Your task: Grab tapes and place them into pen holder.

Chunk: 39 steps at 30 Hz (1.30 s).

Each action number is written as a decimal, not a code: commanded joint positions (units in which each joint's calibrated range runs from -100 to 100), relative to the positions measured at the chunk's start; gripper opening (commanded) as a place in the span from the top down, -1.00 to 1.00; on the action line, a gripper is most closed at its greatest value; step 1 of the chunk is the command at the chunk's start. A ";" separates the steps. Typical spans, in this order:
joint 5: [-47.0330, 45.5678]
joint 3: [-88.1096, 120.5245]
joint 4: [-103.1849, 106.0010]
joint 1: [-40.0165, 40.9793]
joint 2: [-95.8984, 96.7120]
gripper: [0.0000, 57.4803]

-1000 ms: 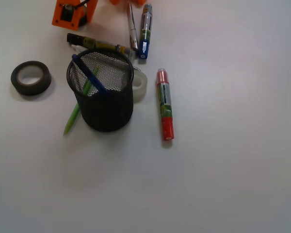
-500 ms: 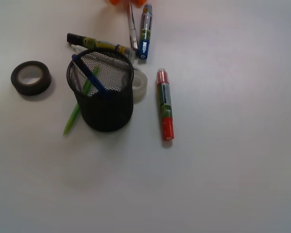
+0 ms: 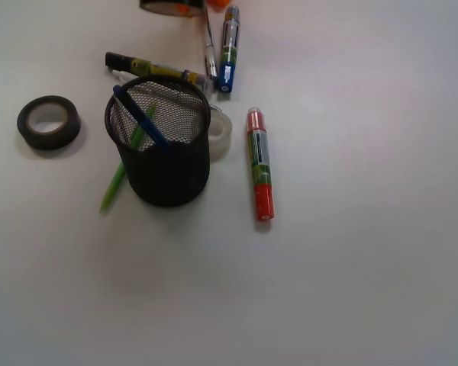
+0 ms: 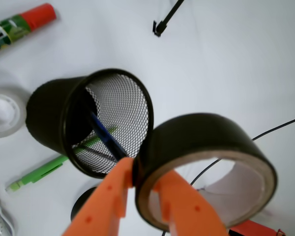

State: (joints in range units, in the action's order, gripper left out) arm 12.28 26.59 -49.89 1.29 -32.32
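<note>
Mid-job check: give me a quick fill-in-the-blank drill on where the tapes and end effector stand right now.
1. The end effector grips a ____ tape roll.
2. The clear tape sits on the table touching the ____.
3. The pen holder contains a blue pen and stands next to a ____ pen.
4. The red marker lies on the ____.

Missing words: black; pen holder; green; table

My end effector (image 4: 142,189) is bright orange plastic, matte, printed look. Two fingers (image 4: 108,196), flat-sided with rounded edges; small round holes dot the faces. Red-orange body corner at bottom right of wrist view. In front view only an orange sliver shows at the top edge.
</note>
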 commanded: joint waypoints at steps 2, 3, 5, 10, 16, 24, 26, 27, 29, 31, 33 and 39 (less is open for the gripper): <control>-0.05 -1.32 3.35 -2.45 9.84 0.99; -0.05 -2.68 3.17 -2.83 12.39 0.99; -0.20 -5.22 3.17 -2.98 16.38 0.99; 0.00 -9.66 0.29 -2.98 19.61 0.99; -0.10 -9.20 -0.15 -2.68 19.61 0.80; -0.34 -9.29 -0.15 -0.29 16.80 0.09; -0.34 -9.11 -0.15 -0.58 14.43 0.09; -0.34 -9.11 -0.15 -0.73 13.15 0.09; -0.34 -9.11 -0.24 -1.33 10.52 0.08; -0.29 -9.29 -1.03 -4.62 6.95 0.08; -0.15 -9.84 -3.13 -8.29 5.42 0.08; -0.29 -9.20 -10.39 -19.35 5.50 0.08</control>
State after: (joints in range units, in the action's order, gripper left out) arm 12.09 19.41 -55.59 -13.13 -25.44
